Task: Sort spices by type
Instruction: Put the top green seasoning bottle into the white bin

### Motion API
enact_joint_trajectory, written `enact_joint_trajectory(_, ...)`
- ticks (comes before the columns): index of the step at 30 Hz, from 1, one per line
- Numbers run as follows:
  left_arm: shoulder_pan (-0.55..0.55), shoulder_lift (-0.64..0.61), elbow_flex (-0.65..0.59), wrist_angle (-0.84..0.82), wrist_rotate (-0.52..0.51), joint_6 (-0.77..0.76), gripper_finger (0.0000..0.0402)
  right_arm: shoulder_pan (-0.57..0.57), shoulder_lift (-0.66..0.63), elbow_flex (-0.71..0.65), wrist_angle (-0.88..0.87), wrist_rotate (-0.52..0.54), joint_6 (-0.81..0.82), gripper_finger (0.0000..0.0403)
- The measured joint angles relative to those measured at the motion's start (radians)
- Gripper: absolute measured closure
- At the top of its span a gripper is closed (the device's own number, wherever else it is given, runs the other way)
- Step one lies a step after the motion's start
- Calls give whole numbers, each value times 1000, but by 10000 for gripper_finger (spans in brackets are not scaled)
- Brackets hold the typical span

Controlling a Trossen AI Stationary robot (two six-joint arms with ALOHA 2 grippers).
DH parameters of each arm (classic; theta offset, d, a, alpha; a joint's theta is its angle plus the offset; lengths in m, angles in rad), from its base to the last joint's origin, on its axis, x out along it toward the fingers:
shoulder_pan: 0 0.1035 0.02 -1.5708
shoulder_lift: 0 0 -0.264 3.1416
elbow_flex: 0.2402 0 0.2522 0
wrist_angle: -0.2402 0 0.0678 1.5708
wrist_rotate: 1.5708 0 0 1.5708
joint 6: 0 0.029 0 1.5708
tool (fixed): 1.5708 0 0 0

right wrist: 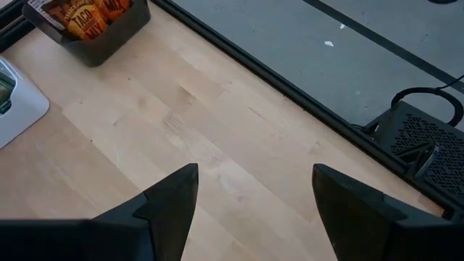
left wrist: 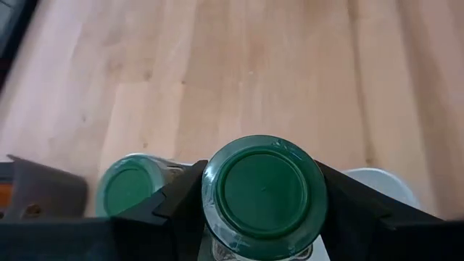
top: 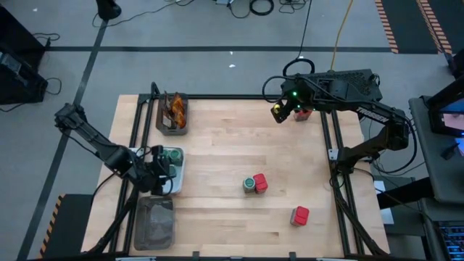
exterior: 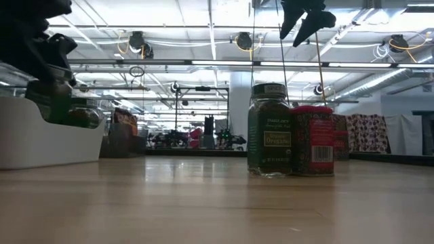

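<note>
My left gripper [top: 159, 174] is over the white tray [top: 176, 185] at the table's left side, shut on a round jar with a green lid [left wrist: 262, 194]. A second green-lidded jar [left wrist: 129, 190] stands in the tray beside it. My right gripper [top: 278, 113] hangs open above the far right of the table [right wrist: 254, 196] and touches nothing. Mid-table, a green-lidded jar [top: 249, 184] and a red boxy packet [top: 260, 181] stand side by side on their bases. Another red packet [top: 299, 215] sits nearer the near edge. Brown-orange sachets [top: 174, 110] lie in a dark tray. My left gripper pinches the jar's body just below its green lid [left wrist: 210, 217], one finger [left wrist: 170, 210] on either side. The fingers come from above, pointing down. The jar is upright, its glass body [exterior: 81, 115] showing above the white tray's wall; whether its base rests in the tray is hidden.
An empty grey tray [top: 154, 221] sits at the near left corner. A red item [top: 301, 114] lies under the right arm at the far right edge. Black frame rails run along the table's left, far and right sides. Bare wood lies between the trays and the middle items.
</note>
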Motion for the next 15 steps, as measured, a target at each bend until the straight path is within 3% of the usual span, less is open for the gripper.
enact_joint_trajectory(12,24,1,-49,81,27,-7,188,0,0,0,-1,0,-7,149)
enact_joint_trajectory(15,24,1,-48,79,73,-120,188,0,0,0,-2,0,-10,149)
